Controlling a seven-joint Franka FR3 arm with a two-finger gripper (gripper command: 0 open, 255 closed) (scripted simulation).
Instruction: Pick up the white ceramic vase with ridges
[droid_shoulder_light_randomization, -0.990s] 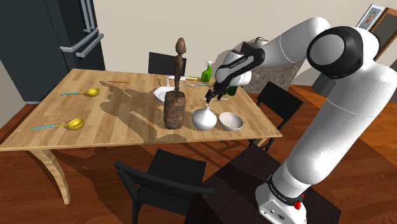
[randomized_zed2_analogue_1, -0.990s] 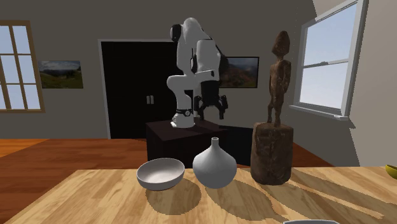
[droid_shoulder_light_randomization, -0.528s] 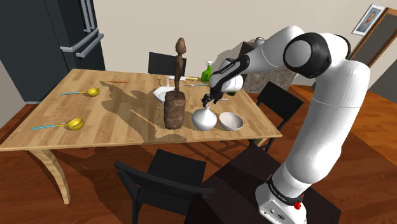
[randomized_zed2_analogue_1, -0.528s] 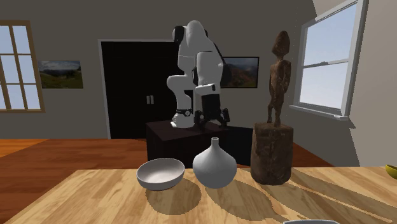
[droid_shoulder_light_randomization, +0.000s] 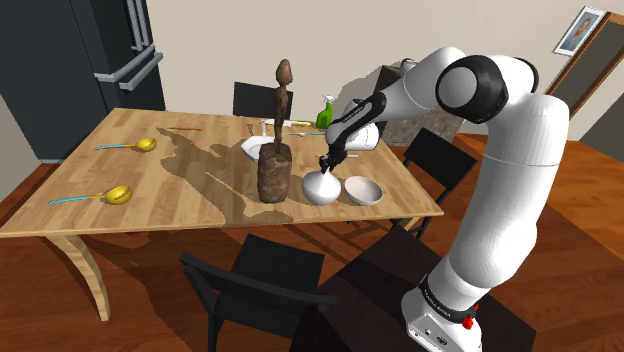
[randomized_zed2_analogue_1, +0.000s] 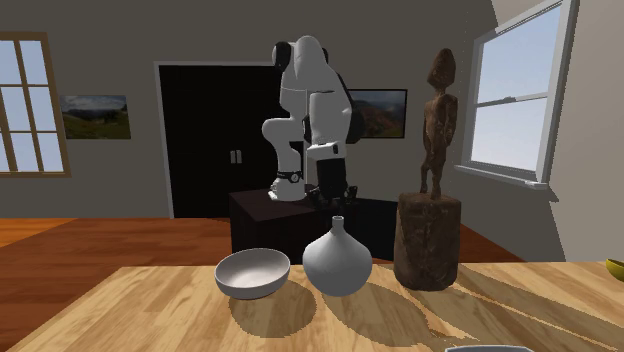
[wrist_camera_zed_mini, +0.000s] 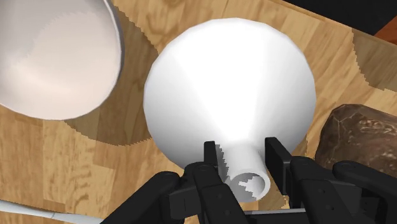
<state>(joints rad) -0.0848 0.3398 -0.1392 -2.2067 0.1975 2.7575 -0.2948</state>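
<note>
Wrist view: hand (wrist_camera_zed_mini: 242, 144) points down, parted fingers (wrist_camera_zed_mini: 211, 159) flanking vase (wrist_camera_zed_mini: 229, 89) neck.

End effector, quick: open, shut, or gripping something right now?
End effector: set at the neck of the white vase, which stands on the table; whether it is open or shut on the vase cannot be told.

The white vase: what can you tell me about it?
The vase is plain white and smooth, no ridges showing: a round belly tapering to a thin neck with an open mouth. It stands upright on the wooden table between a white bowl and a brown statue. The black tool straddles its neck.
</note>
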